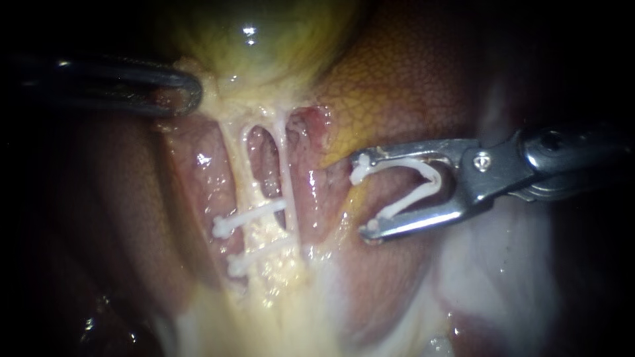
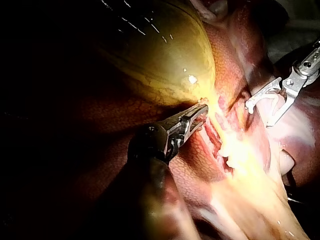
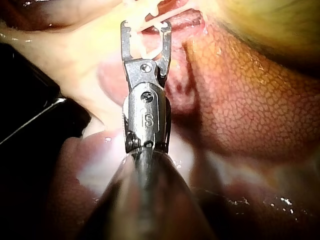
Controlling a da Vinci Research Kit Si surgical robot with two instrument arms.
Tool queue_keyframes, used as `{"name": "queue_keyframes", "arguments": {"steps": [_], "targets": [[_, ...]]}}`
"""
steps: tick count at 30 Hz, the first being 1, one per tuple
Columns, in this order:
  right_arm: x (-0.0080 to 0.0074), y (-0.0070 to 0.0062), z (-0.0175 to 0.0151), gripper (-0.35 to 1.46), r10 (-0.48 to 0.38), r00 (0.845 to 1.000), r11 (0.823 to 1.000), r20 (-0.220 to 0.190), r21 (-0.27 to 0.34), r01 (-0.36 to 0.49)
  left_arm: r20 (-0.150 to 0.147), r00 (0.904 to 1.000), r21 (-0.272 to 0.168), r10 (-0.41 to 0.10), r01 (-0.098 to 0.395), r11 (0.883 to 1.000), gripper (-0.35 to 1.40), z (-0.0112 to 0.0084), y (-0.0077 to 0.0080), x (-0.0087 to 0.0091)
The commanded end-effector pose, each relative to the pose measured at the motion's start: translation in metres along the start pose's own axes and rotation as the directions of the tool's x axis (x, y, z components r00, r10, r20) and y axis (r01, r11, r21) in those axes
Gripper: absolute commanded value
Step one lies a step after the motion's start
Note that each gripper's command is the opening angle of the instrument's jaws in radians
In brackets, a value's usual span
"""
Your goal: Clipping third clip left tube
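Endoscope view: my right instrument (image 1: pixel 364 197) holds a clip (image 1: pixel 431 180) in spread jaws, right of the left tube (image 1: pixel 237 170). My left instrument (image 1: pixel 188 92) pinches the gallbladder (image 1: pixel 264 46).

Right instrument (image 1: pixel 364 195) shiny bare metal, clip (image 1: pixel 433 180) white matt plastic, liver (image 1: pixel 410 73) & gallbladder (image 1: pixel 264 39) wet, v. glossy.

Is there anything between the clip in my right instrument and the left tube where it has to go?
Yes. The right tube runs between the clip in the right instrument and the left tube, so it stands in a straight path. Two fitted clips lie lower down.
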Motion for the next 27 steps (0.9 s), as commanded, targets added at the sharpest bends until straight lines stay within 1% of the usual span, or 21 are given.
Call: {"name": "queue_keyframes", "arguments": {"steps": [1, 6, 12, 20, 27], "targets": [[0.0000, 0.0002, 0.0003, 0.45, -0.001, 1.000, 1.000, -0.002, 0.000, 0.001, -0.001, 1.0000, 0.002, 0.000, 0.000, 1.000, -0.35, 0.0000, -0.0001, 0.0000], [0.0000, 0.0011, 0.0019, 0.45, 0.010, 1.000, 1.000, -0.003, -0.006, -0.010, -0.001, 1.0000, 0.004, 0.000, 0.000, 1.000, -0.35, 0.0001, -0.0002, 0.0001], [-0.0003, 0.0017, 0.0032, 0.45, 0.015, 1.000, 1.000, -0.009, 0.001, -0.015, -0.001, 1.0000, 0.004, 0.000, 0.000, 1.000, -0.35, 0.0001, -0.0002, 0.0001], [-0.0010, 0.0024, 0.0051, 0.45, 0.029, 1.000, 1.000, -0.007, 0.006, -0.029, -0.001, 1.0000, 0.003, -0.001, 0.001, 1.000, -0.35, 0.0001, -0.0004, 0.0001], [-0.0021, 0.0030, 0.0067, 0.46, 0.036, 0.999, 0.999, -0.005, 0.010, -0.036, -0.001, 1.0000, 0.002, -0.007, 0.007, 1.000, -0.35, 0.0001, -0.0004, 0.0000]]}}
